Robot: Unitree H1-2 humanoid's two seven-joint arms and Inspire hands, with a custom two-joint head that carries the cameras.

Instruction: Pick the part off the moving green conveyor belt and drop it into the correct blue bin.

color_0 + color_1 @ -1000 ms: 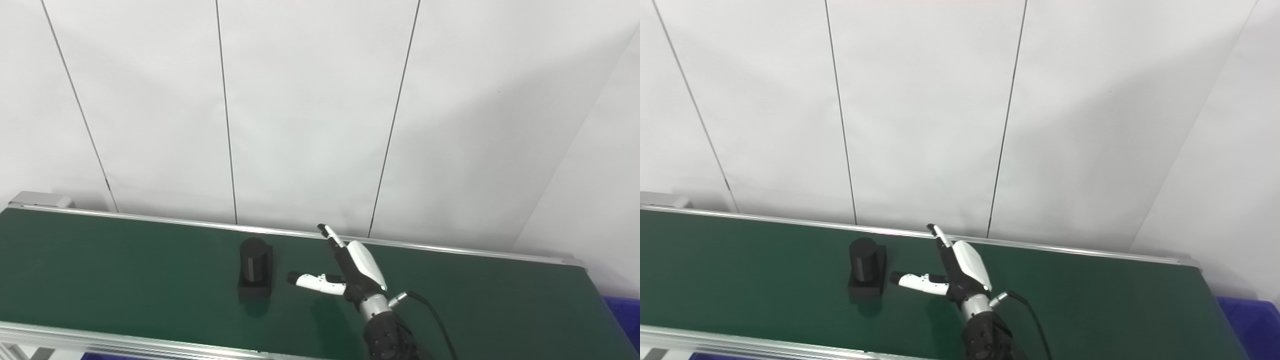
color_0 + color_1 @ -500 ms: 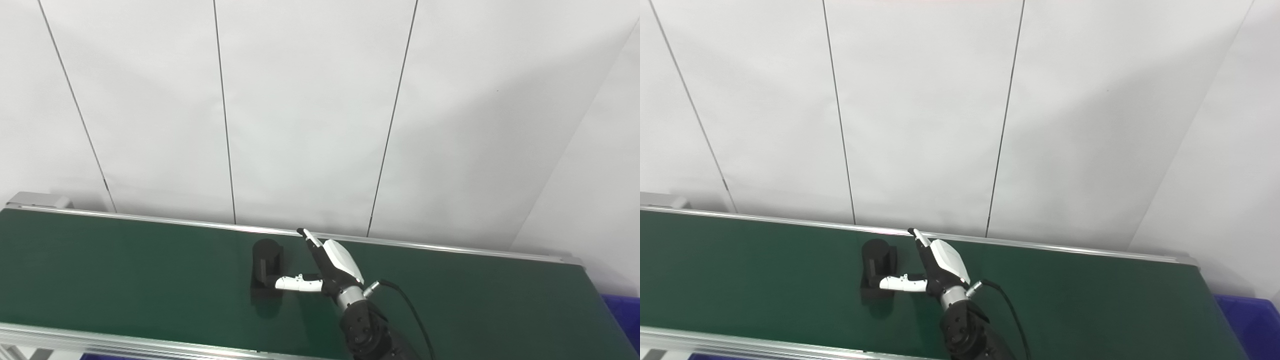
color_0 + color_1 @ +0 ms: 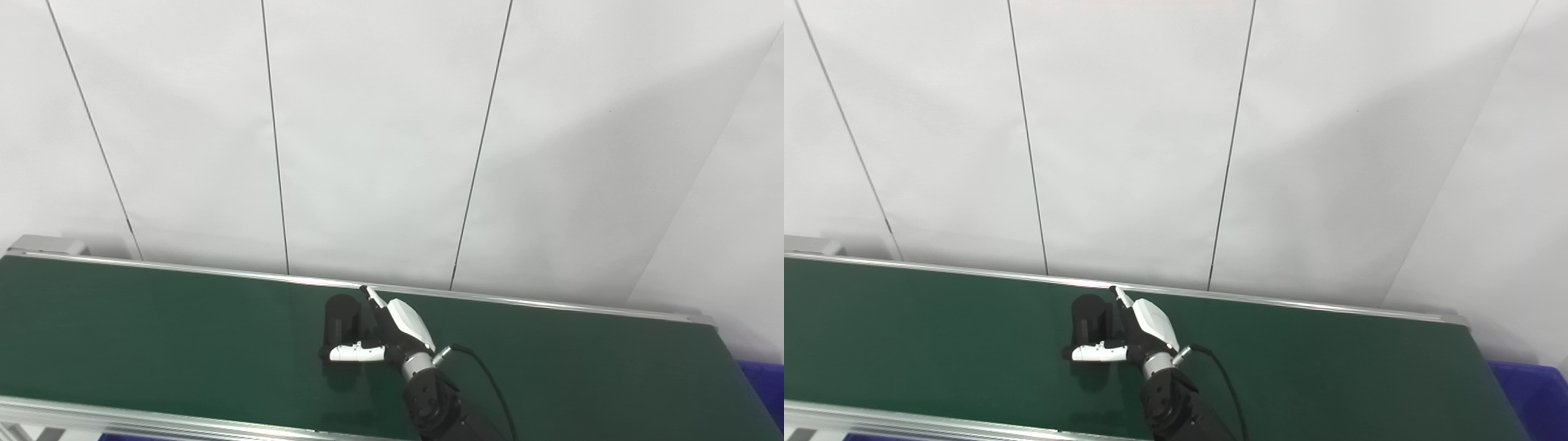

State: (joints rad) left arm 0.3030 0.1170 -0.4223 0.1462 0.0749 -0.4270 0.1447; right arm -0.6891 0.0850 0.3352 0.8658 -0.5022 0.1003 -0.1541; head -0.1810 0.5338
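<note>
A black part, a cylinder on a square base, stands upright on the green conveyor belt near its middle. My right hand reaches in from the bottom edge and cups the part from the right. Its white thumb lies across the front of the base, and its fingers stretch straight along the part's far right side. The fingers are still apart and not closed on the part. The same part and hand show in the right eye view. My left hand is out of sight.
A corner of a blue bin shows past the belt's right end, low at the right. Metal rails run along the belt's near and far edges. A white panelled wall stands right behind the belt.
The part has ridden the belt to the right. My right hand has moved left to meet it; its thumb and fingers, earlier apart from the part, now lie on either side of it.
</note>
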